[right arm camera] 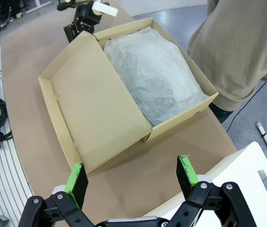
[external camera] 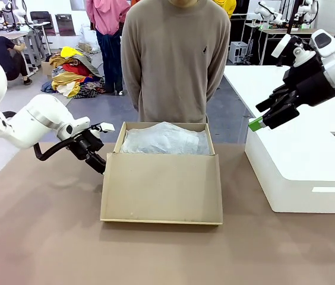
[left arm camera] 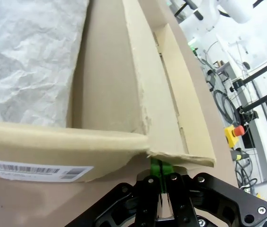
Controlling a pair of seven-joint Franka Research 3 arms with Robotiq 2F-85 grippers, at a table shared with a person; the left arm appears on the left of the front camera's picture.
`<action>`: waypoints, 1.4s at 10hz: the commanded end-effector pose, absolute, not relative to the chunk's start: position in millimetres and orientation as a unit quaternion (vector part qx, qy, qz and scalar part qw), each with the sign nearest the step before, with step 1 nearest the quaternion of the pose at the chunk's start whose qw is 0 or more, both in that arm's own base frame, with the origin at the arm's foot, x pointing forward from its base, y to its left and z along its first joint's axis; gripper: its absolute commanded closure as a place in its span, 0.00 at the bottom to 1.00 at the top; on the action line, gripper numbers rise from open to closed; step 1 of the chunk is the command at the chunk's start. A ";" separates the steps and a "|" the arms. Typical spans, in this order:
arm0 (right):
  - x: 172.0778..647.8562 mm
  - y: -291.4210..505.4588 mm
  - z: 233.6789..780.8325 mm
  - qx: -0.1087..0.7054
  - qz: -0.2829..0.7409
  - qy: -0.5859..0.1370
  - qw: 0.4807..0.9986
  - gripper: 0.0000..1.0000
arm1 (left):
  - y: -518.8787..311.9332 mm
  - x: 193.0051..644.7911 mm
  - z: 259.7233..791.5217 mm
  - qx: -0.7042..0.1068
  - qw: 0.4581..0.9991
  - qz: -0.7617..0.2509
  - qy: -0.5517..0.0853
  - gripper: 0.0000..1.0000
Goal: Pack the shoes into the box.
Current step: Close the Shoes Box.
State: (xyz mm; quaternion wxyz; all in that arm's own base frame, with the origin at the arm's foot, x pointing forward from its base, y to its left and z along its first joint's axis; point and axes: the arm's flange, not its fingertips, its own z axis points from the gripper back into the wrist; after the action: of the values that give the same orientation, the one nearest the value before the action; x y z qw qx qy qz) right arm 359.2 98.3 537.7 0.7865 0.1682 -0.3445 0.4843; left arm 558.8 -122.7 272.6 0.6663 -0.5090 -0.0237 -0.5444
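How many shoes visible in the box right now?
0. The box stands open with crumpled white tissue paper filling its tray; no shoe shows on top. Any shoes may be hidden under the tissue.

Box (external camera: 161, 187) matt tan cardboard; tissue paper (external camera: 164, 139) white, crinkled; table (external camera: 37, 237) matt brown.

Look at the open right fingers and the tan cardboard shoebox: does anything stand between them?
Nothing visible does. The right gripper hangs open above bare brown table, with the tan cardboard shoebox beyond, lid flap folded open and white tissue paper covering the inside.
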 end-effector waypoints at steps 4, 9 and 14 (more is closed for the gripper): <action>362.1 98.0 536.7 0.177 0.489 -0.351 0.779 0.00 | -122.5 561.3 274.1 -0.568 0.625 -0.534 -0.032 1.00; 362.1 98.0 536.7 0.177 0.489 -0.351 0.779 0.00 | -117.2 556.1 288.5 -0.612 0.595 -0.518 -0.050 1.00; 362.1 98.0 536.7 0.177 0.489 -0.351 0.779 0.00 | -109.6 553.3 303.1 -0.653 0.562 -0.499 -0.093 1.00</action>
State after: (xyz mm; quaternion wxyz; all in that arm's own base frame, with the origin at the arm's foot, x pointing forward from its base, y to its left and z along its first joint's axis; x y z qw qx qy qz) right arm 359.2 98.3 537.7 0.7865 0.1682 -0.3445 0.4843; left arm 557.4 -113.5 295.0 0.5786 -0.6385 -0.0699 -0.5026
